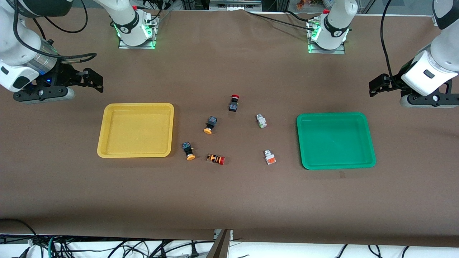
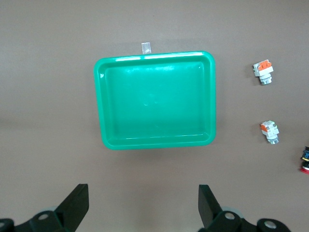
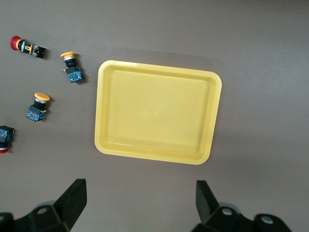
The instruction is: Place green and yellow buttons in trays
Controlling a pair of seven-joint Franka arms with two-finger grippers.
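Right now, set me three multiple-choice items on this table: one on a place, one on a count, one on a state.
1. Where do the buttons lie?
A. in the yellow tray
B. on the table between the two trays
C. in the green tray

2. How many buttons have round yellow-orange caps?
A. two
B. four
C. none

3. How is the left pincer?
A. shut on a button
B. open, holding nothing
C. resting in a tray

Answers:
1 B: the yellow tray and green tray hold nothing.
2 A: one yellow-capped button, another.
3 B: the left pincer shows spread fingers above the bare table.
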